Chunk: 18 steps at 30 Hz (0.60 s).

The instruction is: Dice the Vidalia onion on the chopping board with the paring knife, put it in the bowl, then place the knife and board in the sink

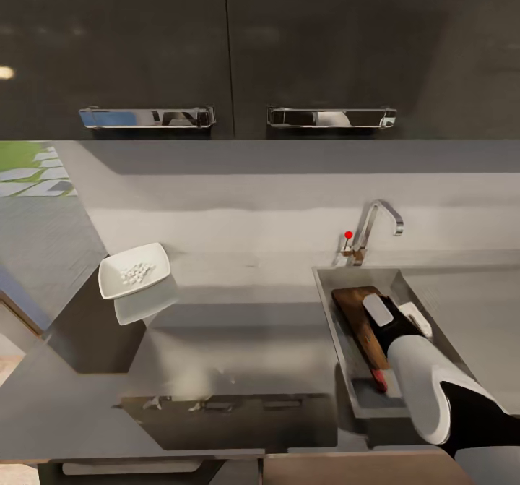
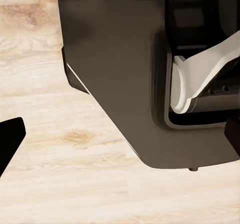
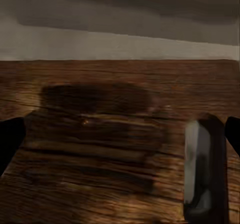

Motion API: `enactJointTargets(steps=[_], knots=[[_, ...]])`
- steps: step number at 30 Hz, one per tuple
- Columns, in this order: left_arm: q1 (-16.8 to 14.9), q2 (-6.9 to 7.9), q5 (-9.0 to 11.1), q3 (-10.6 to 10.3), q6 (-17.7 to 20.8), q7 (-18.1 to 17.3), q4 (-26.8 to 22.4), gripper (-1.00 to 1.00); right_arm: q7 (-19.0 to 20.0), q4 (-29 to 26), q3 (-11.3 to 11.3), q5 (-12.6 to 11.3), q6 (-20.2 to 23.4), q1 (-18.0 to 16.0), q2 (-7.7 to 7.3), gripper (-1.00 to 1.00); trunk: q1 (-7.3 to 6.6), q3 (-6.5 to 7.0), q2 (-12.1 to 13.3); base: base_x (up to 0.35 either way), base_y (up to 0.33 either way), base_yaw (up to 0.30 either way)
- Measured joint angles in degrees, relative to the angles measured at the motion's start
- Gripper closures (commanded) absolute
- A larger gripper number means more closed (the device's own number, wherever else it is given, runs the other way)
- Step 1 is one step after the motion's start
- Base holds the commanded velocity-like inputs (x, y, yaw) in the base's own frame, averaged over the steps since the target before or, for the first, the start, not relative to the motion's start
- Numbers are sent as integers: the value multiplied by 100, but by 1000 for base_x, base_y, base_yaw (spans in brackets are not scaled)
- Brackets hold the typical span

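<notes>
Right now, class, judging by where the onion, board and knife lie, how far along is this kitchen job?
Nearly finished. Done: the diced onion lies in the bowl on the countertop. In hand: the right gripper is over the chopping board, which leans inside the sink; whether it grips is unclear. A red handle, apparently the paring knife's, shows in the sink. Left: letting go and withdrawing.

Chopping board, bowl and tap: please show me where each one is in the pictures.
chopping board [image 1: 355, 314]: head view, on its bare brown wood inside the sink.
bowl [image 1: 115, 281]: head view, on its white inner wall beside the dice.
tap [image 1: 380, 210]: head view, on its chrome spout.
</notes>
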Motion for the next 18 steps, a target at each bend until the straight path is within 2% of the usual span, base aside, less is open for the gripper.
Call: enactJointTargets(steps=[3, 5, 7, 8, 12, 16, 18], knots=[[0, 0, -2, 0, 0, 0, -2, -100, -8, -668, -1, -20, 681, -1, 115, -100, 0, 0, 0, 0, 0, 0], [0, 0, -4, 0, 0, 0, -2, -100, -71, -913, 23, -32, 876, 0, 170, -100, 0, 0, 0, 0, 0, 0], [0, 0, -4, 1, 0, -5, -2, -100, -115, -1068, 77, 58, 973, 0, 228, -100, 0, 0, 0, -2, 0, 0], [0, 0, -3, 0, 0, -7, -2, -100, -125, -1129, 144, 141, 1018, 0, 277, -100, 0, 0, 1, -48, 5, 0], [0, -1, 0, 2, 0, -9, -3, -100, -142, -1381, 616, 746, 1165, 0, 596, -100, 2, 0, 2, -142, 67, 0], [-5, -1, 6, 3, 1, -8, 15, -100, -80, -1467, 745, 1202, 1404, 0, 770, -100, 3, 0, 2, -244, 140, 0], [-7, -1, 8, 3, 1, -4, 30, -100, 41, -1485, 768, 1334, 1497, 0, 833, -100, 3, 0, 2, -275, 164, 0]])
